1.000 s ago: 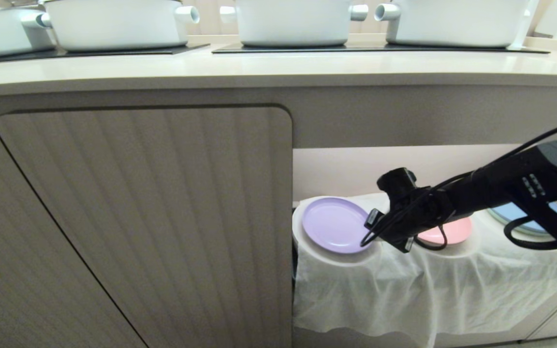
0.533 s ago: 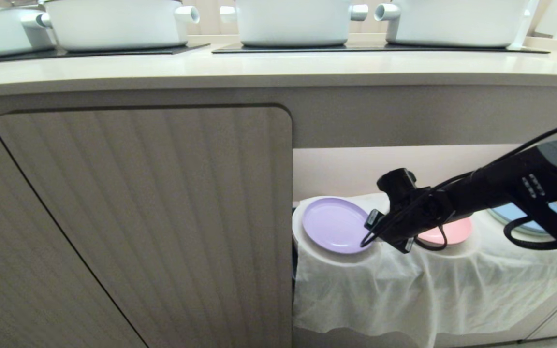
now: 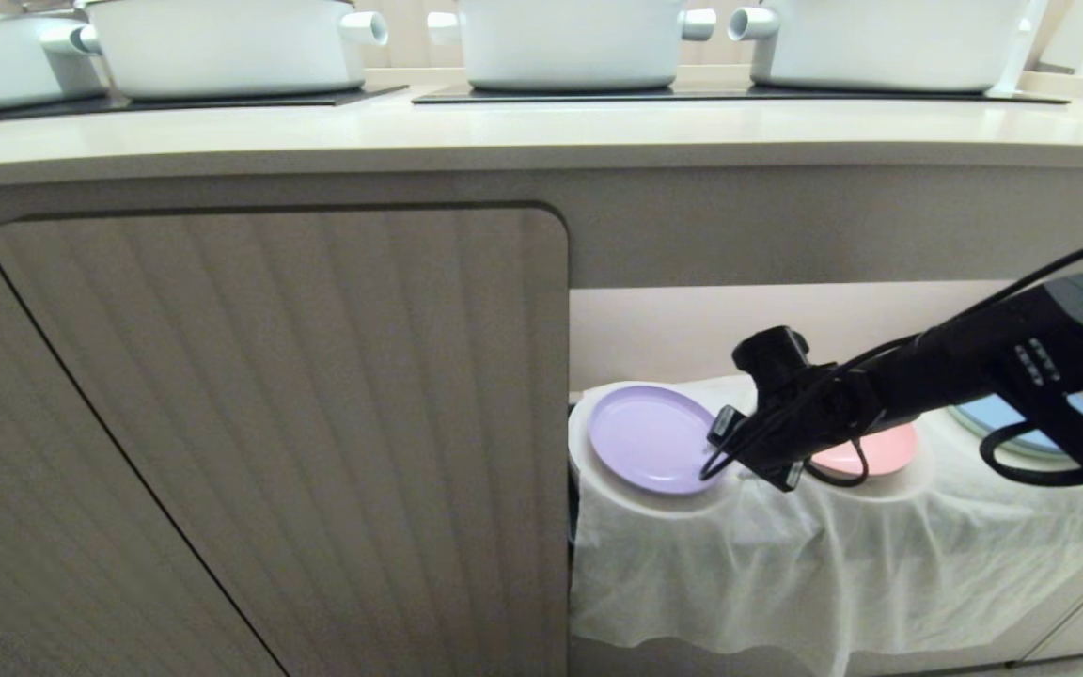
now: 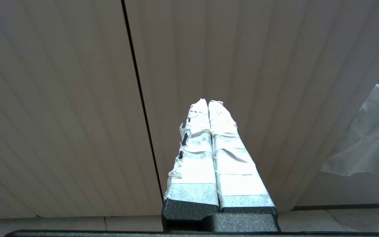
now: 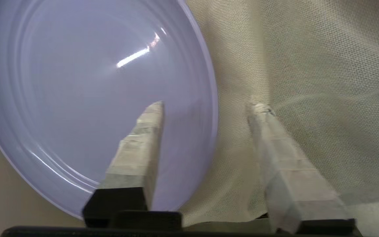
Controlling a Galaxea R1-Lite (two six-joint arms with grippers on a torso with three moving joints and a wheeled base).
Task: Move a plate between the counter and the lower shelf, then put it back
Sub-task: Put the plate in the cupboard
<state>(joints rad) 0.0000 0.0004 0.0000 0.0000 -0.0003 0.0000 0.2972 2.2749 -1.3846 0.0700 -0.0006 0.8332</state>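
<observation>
In the head view the right tool (image 3: 725,451) is hiding behind its own wrist at centre right, where the arm is reaching in level from the right edge. The right wrist view is showing its fingers (image 5: 140,144) standing apart, straddling the rim of the plate (image 3: 650,438), clamped on nothing. The plate is lying on the cloth (image 3: 786,564) over the lower shelf. The left tool (image 4: 211,151), fingers together, is facing a cabinet door (image 4: 61,98). Pots (image 3: 570,38) on the tabletop (image 3: 541,132) are getting cut off at the top.
</observation>
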